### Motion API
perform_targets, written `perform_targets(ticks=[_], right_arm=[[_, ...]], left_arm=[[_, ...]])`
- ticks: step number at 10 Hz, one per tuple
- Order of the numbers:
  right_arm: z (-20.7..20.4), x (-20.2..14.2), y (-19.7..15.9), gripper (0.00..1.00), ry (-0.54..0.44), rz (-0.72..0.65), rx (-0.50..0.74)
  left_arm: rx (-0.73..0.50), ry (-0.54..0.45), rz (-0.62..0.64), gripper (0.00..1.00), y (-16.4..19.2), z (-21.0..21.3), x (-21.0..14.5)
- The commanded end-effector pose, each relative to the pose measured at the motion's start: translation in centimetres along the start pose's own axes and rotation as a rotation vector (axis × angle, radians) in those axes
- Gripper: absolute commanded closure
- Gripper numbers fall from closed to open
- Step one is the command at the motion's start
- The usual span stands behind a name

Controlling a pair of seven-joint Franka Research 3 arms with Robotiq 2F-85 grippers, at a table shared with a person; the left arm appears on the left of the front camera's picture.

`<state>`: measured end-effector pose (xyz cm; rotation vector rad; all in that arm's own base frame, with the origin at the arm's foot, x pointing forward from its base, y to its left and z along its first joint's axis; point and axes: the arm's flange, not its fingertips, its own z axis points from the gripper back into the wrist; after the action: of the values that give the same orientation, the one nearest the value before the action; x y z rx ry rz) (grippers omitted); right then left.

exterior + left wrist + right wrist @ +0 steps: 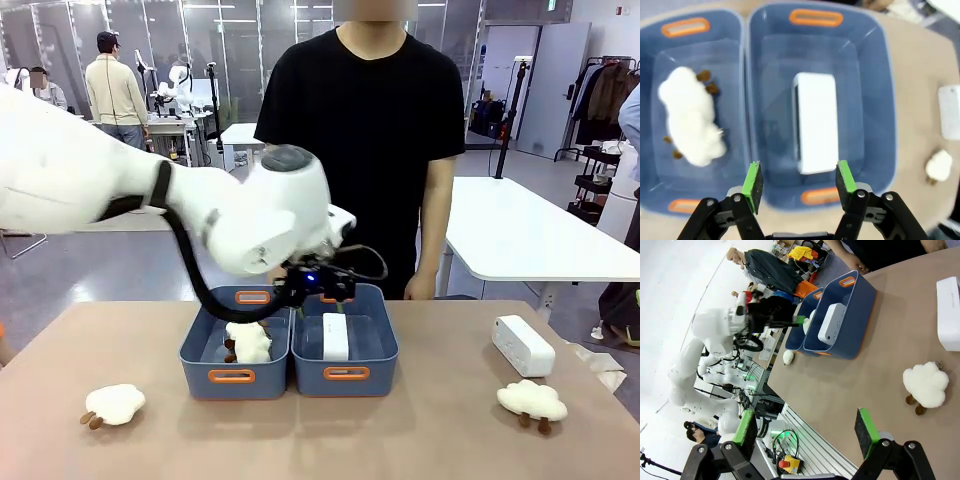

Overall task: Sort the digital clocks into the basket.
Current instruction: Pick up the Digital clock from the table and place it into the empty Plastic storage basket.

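The left gripper (799, 182) hangs over the basket (880, 75) with its green-padded fingers (752, 184) spread wide and nothing between them. In the left wrist view the first digital clock (815, 129) lies at 12 o'clock from the fingertips. It is flat on the basket floor, lengthwise between the two orange handle cut-outs. Its nearer end lines up with the gap between the pads, which stand wider than the clock.

In the front view the left arm comes in from 9 o'clock, bent at the elbow. Its wrist is turned down, so the left gripper (320, 287) sits above the basket (385, 350) and the first digital clock (335, 337).

The second digital clock (523, 345) lies on the table (420, 440) at 3 o'clock from the basket, well apart from it. A cloud-shaped plush (533, 400) sits just at its 6 o'clock.

The right gripper (805, 427) points nearly level across the table, fingers parted and empty. In the right wrist view the second digital clock (948, 312) is at about 2 o'clock and the basket (860, 295) at 1 o'clock.

A second bin (200, 350) touches the basket at its 9 o'clock side and holds another plush (250, 342). A third plush (115, 403) lies at 8 o'clock from that bin. A person (360, 120) stands at 12 o'clock behind the bins.
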<state>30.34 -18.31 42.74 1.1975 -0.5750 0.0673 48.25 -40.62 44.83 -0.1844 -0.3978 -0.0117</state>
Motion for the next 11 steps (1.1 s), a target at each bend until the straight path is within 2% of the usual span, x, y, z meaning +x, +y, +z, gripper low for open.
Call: perform_targets(ticks=[1, 2, 4, 6, 8, 9, 11], right_arm=[[0.0, 0.2, 0.1, 0.0, -0.013, 0.011, 0.014], [0.0, 0.2, 0.1, 0.0, -0.013, 0.011, 0.014], [0.0, 0.2, 0.1, 0.0, -0.013, 0.011, 0.014], [0.0, 0.2, 0.1, 0.0, -0.013, 0.011, 0.014], [0.0, 0.2, 0.1, 0.0, -0.013, 0.011, 0.014], [0.0, 0.2, 0.1, 0.0, -0.013, 0.011, 0.014], [0.0, 0.2, 0.1, 0.0, -0.013, 0.011, 0.014]], left_arm=[[-0.092, 0.077, -0.084, 0.26, 9.5, 5.9, -1.1], [-0.133, 0.071, -0.069, 0.26, 13.5, 8.0, -1.0], [-0.309, 0.031, 0.012, 0.26, 21.8, 11.2, -2.1], [-0.468, -0.068, 0.108, 0.26, 29.7, 13.4, -3.1], [-0.683, -0.15, 0.291, 0.26, 38.5, 16.6, -4.4], [-0.722, -0.217, 0.399, 0.26, 42.4, 16.7, -5.3], [-0.896, -0.267, 0.486, 0.26, 50.7, 17.6, -8.7]])
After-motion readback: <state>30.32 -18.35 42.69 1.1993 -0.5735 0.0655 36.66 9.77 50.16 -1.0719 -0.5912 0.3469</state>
